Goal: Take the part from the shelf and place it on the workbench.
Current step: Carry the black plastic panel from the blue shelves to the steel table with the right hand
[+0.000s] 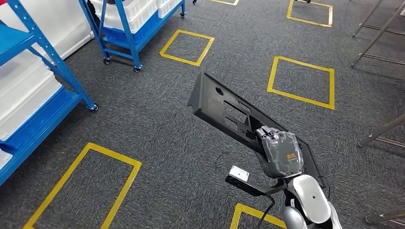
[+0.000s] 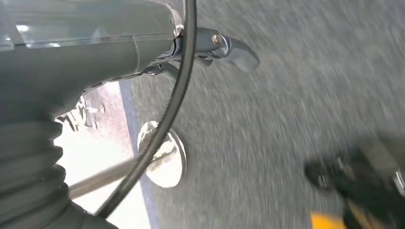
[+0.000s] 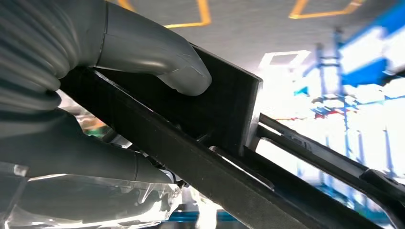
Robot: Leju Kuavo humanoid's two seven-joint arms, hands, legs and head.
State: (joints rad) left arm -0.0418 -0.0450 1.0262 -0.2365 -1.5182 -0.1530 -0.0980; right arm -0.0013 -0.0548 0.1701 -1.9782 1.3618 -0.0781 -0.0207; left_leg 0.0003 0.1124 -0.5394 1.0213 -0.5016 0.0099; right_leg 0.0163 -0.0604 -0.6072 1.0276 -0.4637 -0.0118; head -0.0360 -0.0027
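- Left of the frame, head view: blue shelf rack [image 1: 52,62] holding white bins [image 1: 24,90]; a second blue rack [image 1: 125,36] on castors at upper left.
- Floor: grey carpet [image 1: 153,119] marked with yellow tape squares [image 1: 301,81].
- Centre to lower right: long black part [image 1: 224,112], held tilted above the carpet.
- Lower right: right hand [image 1: 281,152] clamped on the part, its thumb [image 3: 162,59] pressed on one face.
- Left hand [image 2: 71,52]: blurred over the carpet; whether its fingers are apart or together cannot be told.
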